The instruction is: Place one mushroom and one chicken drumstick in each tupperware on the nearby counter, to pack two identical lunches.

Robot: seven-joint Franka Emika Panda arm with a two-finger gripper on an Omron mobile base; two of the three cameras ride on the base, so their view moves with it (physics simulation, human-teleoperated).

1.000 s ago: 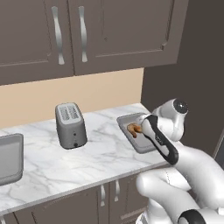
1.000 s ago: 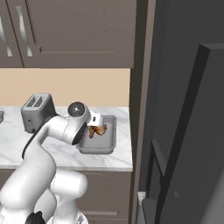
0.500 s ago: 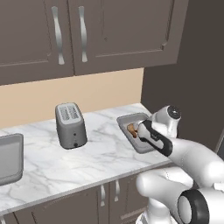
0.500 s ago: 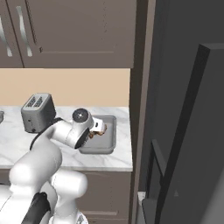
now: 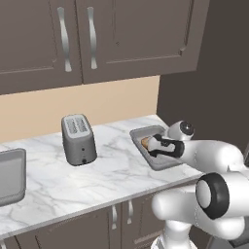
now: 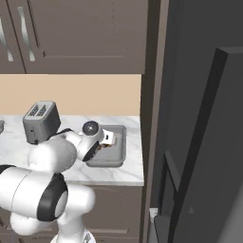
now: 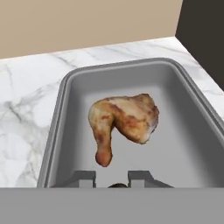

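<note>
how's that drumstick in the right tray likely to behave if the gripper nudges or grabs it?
The chicken drumstick looks rigid and bent, so it probably pivots rather than rolls when pushed. Its glossy skin suggests it may slip between narrow fingertips. Lying flat on the tupperware floor, it seems unlikely to tip, and the walls should stop it sliding far.

So your arm (image 5: 214, 155) is basically all glossy white shell, chunky rounded segments that look like smooth plastic tubes. Some joints have a dark band, nearly black, and the big one low down reads as a black ring around a grey round cap (image 5: 212, 195). Up near the wrist you've got another small grey disc (image 5: 186, 128) set in a dark collar. From the right base view the same cap shows as a dark circle with a pale centre (image 6: 90, 128). The hand (image 5: 163, 146) is white. Finger tips (image 7: 86, 178) are small, square and grey.
</note>
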